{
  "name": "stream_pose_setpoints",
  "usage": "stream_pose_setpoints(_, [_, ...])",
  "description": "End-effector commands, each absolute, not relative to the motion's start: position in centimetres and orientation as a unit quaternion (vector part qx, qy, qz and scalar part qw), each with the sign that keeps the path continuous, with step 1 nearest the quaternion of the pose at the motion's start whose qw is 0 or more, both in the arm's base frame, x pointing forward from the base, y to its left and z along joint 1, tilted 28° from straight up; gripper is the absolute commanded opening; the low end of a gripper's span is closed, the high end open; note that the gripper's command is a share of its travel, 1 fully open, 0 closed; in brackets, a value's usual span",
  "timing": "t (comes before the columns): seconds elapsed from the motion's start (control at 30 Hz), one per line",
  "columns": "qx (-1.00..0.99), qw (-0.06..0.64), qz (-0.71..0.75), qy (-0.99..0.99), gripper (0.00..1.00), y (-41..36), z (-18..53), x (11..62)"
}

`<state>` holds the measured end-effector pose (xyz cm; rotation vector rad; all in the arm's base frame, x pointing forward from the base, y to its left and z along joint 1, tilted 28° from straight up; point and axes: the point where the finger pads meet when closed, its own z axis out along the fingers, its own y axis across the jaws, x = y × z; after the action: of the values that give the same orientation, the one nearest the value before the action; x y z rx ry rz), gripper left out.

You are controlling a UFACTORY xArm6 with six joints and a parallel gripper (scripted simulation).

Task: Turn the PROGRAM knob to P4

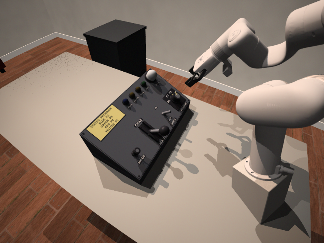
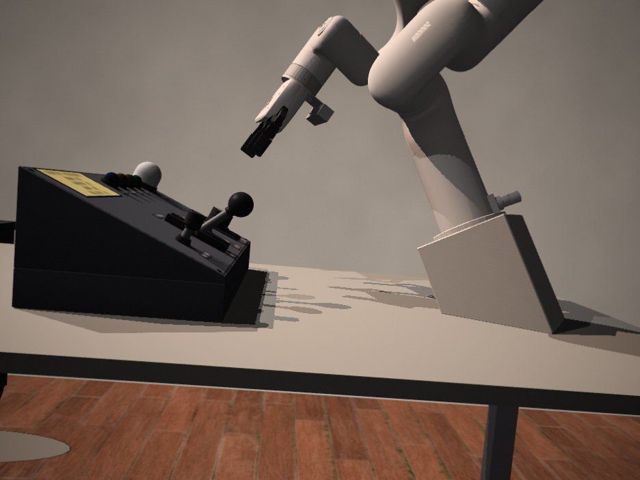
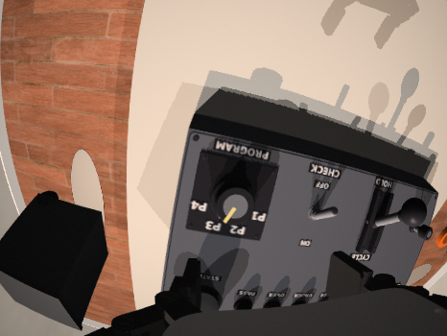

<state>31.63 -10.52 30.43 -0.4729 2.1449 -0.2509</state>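
Observation:
The dark console [image 1: 136, 125] sits slanted on the beige table, and it also shows in the side view [image 2: 124, 237]. Its PROGRAM knob [image 1: 177, 96] is at the far right corner of the panel, with labels P1, P2 and P3 readable beside it. In the wrist view the knob [image 3: 231, 207] has a yellow pointer aimed between P2 and P3, with P4 to its left. My gripper [image 1: 192, 79] [image 2: 256, 141] hangs in the air above and beyond the knob, well clear of the panel. It is open and empty, its fingers framing the lower wrist view [image 3: 269, 283].
On the panel are a CHECK toggle [image 1: 166, 113], a CYCLE/HOLD lever with a ball handle [image 1: 163, 129], a MODE knob [image 1: 136, 151], a white dome STATUS lamp, several lamps and a yellow label [image 1: 106, 123]. A black cabinet [image 1: 116, 44] stands behind the table. My arm's base [image 1: 261, 182] is at the right.

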Motion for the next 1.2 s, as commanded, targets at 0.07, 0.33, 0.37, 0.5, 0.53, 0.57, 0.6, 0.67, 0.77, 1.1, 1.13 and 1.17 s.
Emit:
stream_pose_setpoints(0.07, [-0.079,0.406,-0.105,0.904,1.00,-9.1,31.9,33.1])
stream_pose_setpoints(0.33, [-0.079,0.406,-0.105,0.904,1.00,-7.4,33.4,34.7])
stream_pose_setpoints(0.37, [-0.079,0.406,-0.105,0.904,1.00,-7.2,33.6,34.9])
stream_pose_setpoints(0.5, [-0.079,0.406,-0.105,0.904,1.00,-7.0,33.8,35.1])
stream_pose_setpoints(0.53, [-0.079,0.406,-0.105,0.904,1.00,-6.9,33.9,35.2])
stream_pose_setpoints(0.57, [-0.079,0.406,-0.105,0.904,1.00,-6.8,33.9,35.3])
stream_pose_setpoints(0.6, [-0.079,0.406,-0.105,0.904,1.00,-6.8,34.0,35.3])
stream_pose_setpoints(0.67, [-0.079,0.406,-0.105,0.904,1.00,-6.7,34.0,35.3])
stream_pose_setpoints(0.77, [-0.079,0.406,-0.105,0.904,1.00,-6.7,34.0,35.4])
stream_pose_setpoints(1.1, [-0.079,0.406,-0.105,0.904,1.00,-6.7,34.0,35.4])
stream_pose_setpoints(1.13, [-0.079,0.406,-0.105,0.904,1.00,-6.7,34.0,35.4])
stream_pose_setpoints(1.17, [-0.079,0.406,-0.105,0.904,1.00,-6.7,34.0,35.4])
